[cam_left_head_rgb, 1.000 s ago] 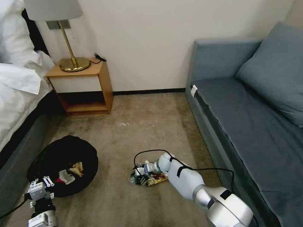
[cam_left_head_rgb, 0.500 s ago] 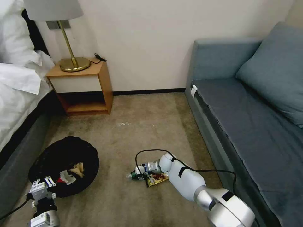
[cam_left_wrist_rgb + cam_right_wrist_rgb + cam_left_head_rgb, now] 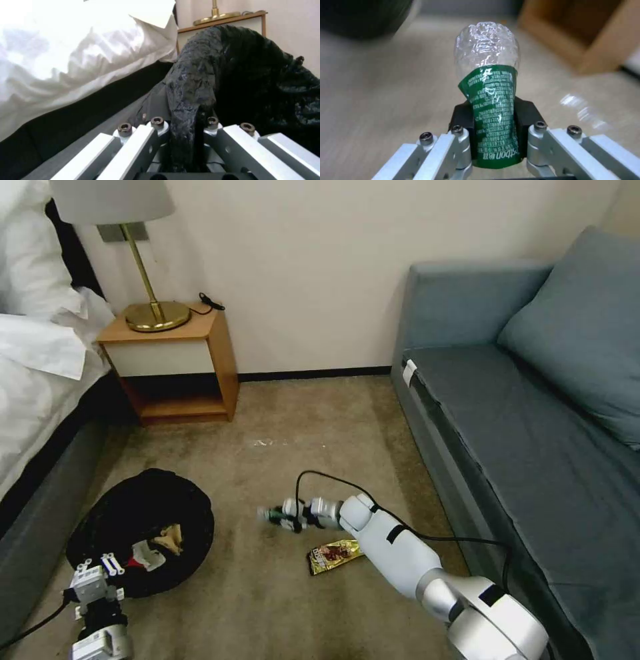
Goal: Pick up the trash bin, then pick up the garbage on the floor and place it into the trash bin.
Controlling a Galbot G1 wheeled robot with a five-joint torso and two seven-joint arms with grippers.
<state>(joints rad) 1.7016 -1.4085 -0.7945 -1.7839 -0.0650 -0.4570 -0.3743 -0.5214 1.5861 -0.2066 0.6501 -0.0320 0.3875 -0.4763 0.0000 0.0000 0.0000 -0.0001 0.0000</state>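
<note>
Across the beige carpet (image 3: 267,607) of a small bedroom, a cream wall runs along twelve o'clock with a dark skirting board at its foot. A blue-grey sofa (image 3: 533,447) fills the three o'clock side, a matching cushion (image 3: 580,327) leaning in its far corner. At nine o'clock a bed (image 3: 40,380) with rumpled white linen overhangs a dark base. Between bed and wall, at eleven o'clock, stands a wooden nightstand (image 3: 177,363) carrying a brass lamp (image 3: 143,280).

At eight o'clock on the carpet sits the trash bin (image 3: 143,530), its glossy black liner draped over the rim; a tan paper piece (image 3: 168,537) and a red-and-white wrapper (image 3: 143,558) lie inside. The left tool (image 3: 107,567) is clenched on the near rim, and the left wrist view shows liner (image 3: 186,100) pinched between its fingers (image 3: 140,140).

Near six o'clock the right arm reaches toward the bin, a black cable (image 3: 320,483) looping over it. The right tool (image 3: 291,515) is clamped on the small clear bottle (image 3: 490,100) at its green label, the crinkled clear end sticking out past the fingers (image 3: 453,142). A yellow-brown snack packet (image 3: 333,555) lies flat on the carpet just beside the forearm.

Half a second ago the bottle lay down by the packet with the tool over it; now it is off the carpet and carried toward ten o'clock, apart from the packet. The bin has shifted only slightly.
</note>
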